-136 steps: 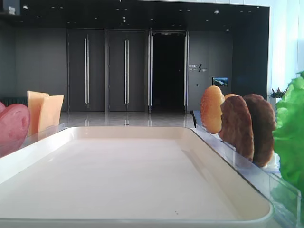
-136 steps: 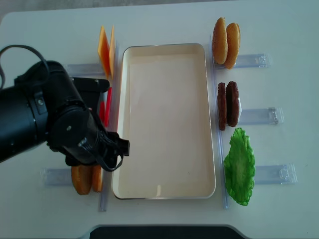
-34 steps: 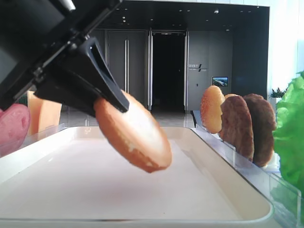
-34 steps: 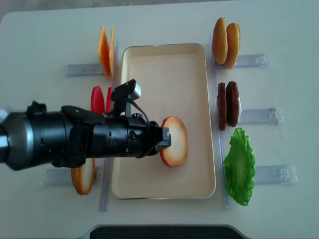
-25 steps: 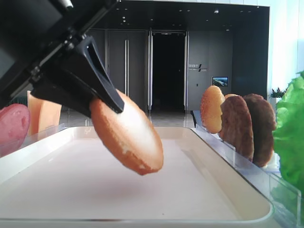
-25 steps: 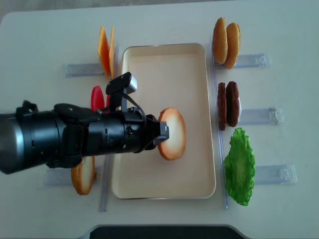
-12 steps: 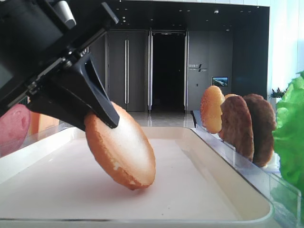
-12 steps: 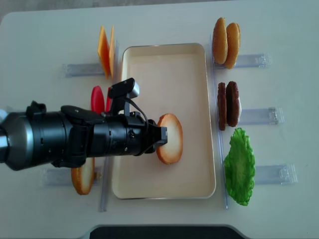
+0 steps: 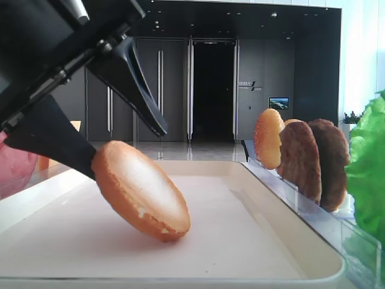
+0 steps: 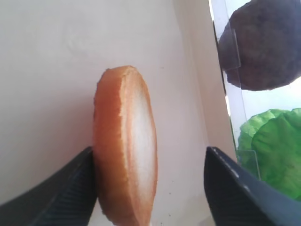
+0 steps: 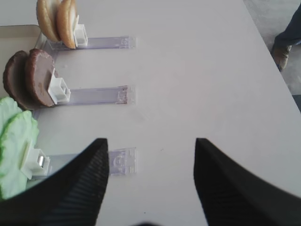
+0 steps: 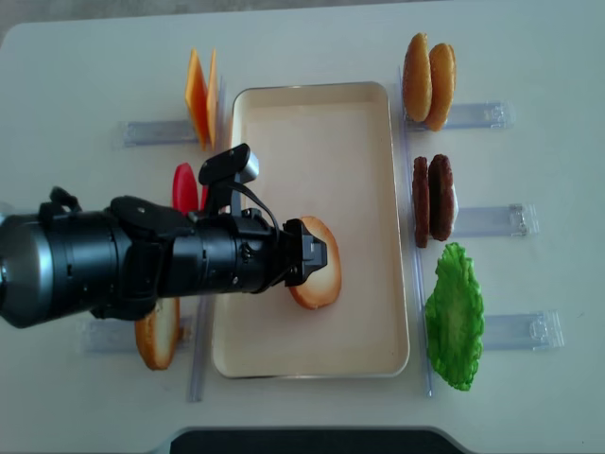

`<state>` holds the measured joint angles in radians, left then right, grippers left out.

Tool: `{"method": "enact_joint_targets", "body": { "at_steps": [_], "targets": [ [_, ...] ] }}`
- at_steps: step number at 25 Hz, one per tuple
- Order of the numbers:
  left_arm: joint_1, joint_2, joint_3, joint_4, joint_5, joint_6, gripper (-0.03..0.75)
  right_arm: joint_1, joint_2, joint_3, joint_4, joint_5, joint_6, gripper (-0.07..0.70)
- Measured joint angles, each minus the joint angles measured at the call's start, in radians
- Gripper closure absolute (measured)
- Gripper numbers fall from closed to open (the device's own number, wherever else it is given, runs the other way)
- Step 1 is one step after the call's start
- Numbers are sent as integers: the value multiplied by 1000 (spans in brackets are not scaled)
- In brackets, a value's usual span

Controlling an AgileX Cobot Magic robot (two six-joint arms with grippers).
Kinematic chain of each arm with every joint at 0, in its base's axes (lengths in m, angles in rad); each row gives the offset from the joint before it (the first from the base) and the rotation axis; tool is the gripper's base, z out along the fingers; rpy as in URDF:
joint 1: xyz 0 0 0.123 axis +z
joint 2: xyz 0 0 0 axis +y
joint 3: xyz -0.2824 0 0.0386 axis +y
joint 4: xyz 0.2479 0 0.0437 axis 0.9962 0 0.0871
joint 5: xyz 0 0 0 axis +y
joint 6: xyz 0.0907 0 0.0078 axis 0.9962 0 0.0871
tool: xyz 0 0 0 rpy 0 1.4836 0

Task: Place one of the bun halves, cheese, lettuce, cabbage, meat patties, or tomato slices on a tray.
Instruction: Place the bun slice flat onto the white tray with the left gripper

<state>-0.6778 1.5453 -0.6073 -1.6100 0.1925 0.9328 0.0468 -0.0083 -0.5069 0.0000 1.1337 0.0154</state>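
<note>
A golden-brown bun half [image 9: 141, 189] stands tilted on the cream-white tray [image 9: 252, 241], lower edge on the tray floor, pale cut face up. My left gripper [image 9: 127, 150] is open around it. One finger [image 10: 70, 183] touches the crust side; the other finger [image 10: 235, 188] stands well apart from the cut face. From above, the bun half [image 12: 319, 279] lies near the middle of the tray [image 12: 312, 142], at the left gripper [image 12: 312, 260]. My right gripper [image 11: 149, 143] is open over bare table with nothing between its fingers.
Clear racks flank the tray. On the left are cheese [image 12: 200, 95], tomato slices [image 12: 184, 189] and another bun half [image 12: 156, 333]. On the right are two bun halves [image 12: 428, 80], meat patties [image 12: 433, 200] and lettuce [image 12: 454, 317].
The left gripper carried the bun half down to the tray floor and its jaws have spread apart. The bun now leans on one finger only.
</note>
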Motion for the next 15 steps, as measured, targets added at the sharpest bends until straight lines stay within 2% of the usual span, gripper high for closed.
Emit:
{"method": "enact_joint_targets", "body": {
  "at_steps": [3,6,12,15],
  "targets": [
    [0,-29,0,192,19,-202,165,0,0,0,0,0,0,244],
    [0,-67,0,482,67,-494,163,0,0,0,0,0,0,244],
    [0,-159,0,1127,214,-1120,163,0,0,0,0,0,0,244],
    [0,-225,-1,1353,307,-1329,163,0,0,0,0,0,0,244]
  ]
}}
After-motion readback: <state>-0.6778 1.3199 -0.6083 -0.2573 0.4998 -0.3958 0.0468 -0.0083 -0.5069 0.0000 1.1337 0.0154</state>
